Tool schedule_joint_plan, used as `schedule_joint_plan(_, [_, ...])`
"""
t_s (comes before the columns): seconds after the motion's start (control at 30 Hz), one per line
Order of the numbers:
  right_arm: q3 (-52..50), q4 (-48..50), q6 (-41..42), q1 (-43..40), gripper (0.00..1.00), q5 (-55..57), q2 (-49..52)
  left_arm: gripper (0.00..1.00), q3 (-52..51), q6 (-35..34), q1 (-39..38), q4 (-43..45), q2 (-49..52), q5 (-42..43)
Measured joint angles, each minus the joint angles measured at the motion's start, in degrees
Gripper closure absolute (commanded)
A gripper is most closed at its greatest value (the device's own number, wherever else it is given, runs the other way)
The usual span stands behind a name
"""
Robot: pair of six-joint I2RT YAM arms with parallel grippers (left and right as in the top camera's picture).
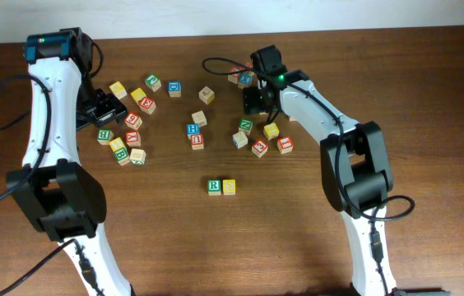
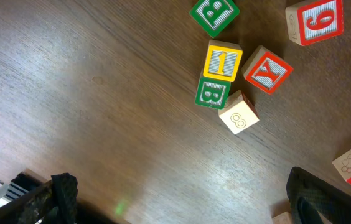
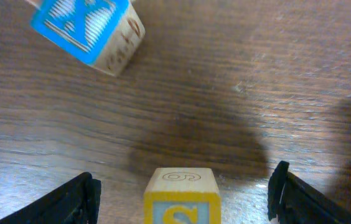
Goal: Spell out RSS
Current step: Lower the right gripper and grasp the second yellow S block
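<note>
Yellow-edged S cube (image 3: 182,198) at 6 o'clock of right wrist view, between released right jaws, untouched (likely light, rigid wood): pinch flat opposite sides. Left jaws released, empty. R cube (image 1: 214,187) at tabletop (image 1: 298,247) centre.

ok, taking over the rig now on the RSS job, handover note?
Left gripper: open, empty.
Right gripper: open, jaws either side of the yellow-edged S cube, not closed on it.
R cube and second yellow-edged cube sit side by side; that one's letter is too small to read.
Done: two cubes in line.
Left: probably grip the S cube and set it after the pair.
</note>
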Motion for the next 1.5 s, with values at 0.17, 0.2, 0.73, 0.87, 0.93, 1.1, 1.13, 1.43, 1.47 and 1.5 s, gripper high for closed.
schedule_joint_plan(0.17, [-0.02,0.22,-0.15,0.00,0.39,0.66,0.46,0.01,0.00,0.00,0.00,0.00,0.00,0.00])
schedule_joint_plan(0.2, [-0.02,0.22,-0.09,0.00,0.39,0.63,0.46,0.01,0.00,0.00,0.00,0.02,0.00,0.00])
schedule_joint_plan(0.73, [0.70,-1.36,-0.09,0.07,0.50,2.05,0.46,0.01,0.00,0.00,0.00,0.02,0.00,0.00])
schedule_joint_plan(0.87, [0.70,-1.77,-0.11,0.79,0.51,4.44,0.46,0.01,0.00,0.00,0.00,0.00,0.00,0.00])
schedule_joint_plan(0.93, [0.70,-1.77,-0.11,1.73,0.51,5.92,0.46,0.01,0.00,0.00,0.00,0.00,0.00,0.00])
schedule_joint_plan(1.1, [0.70,-1.77,-0.04,3.87,0.55,8.72,0.46,0.01,0.00,0.00,0.00,0.00,0.00,0.00])
schedule_joint_plan(1.13, [0.70,-1.77,-0.07,4.00,0.55,8.94,0.46,0.01,0.00,0.00,0.00,0.02,0.00,0.00])
schedule_joint_plan(1.43, [0.70,-1.77,-0.07,4.13,0.61,9.90,0.46,0.01,0.00,0.00,0.00,0.00,0.00,0.00])
schedule_joint_plan(1.47, [0.70,-1.77,-0.09,4.13,0.62,9.99,0.46,0.01,0.00,0.00,0.00,0.00,0.00,0.00])
schedule_joint_plan(1.5, [0.70,-1.79,-0.11,4.13,0.62,10.03,0.46,0.01,0.00,0.00,0.00,0.00,0.00,0.00])
